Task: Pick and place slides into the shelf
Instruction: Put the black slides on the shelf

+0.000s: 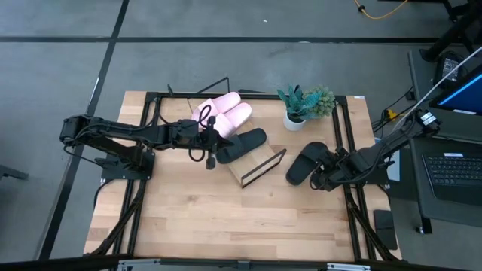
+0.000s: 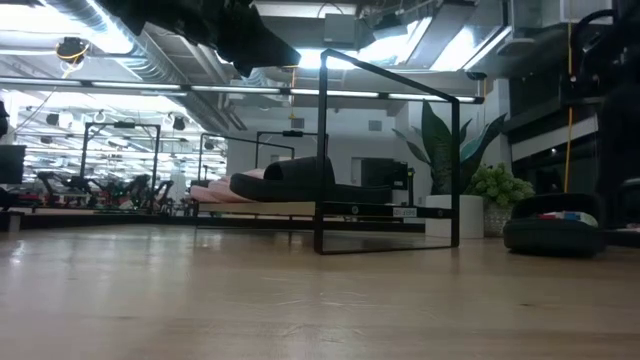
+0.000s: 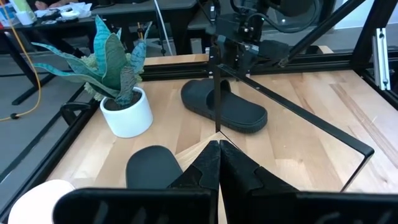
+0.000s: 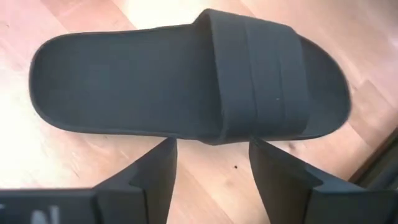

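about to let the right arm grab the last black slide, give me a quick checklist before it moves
1. Right gripper open: ok, fingers spread, nothing between them.
2. Gripper lined up with the loose black slide: ok, the slide lies just ahead of the fingers, flat on the table.
3. Slide upright: ok, strap faces up.
4. Room on the shelf: cannot tell; two pink slides and another black slide already lie there.
5. Left gripper out of the way: not ok, it sits shut over the shelf.
6. Potted plant clear of the path: ok, it stands behind the slide.
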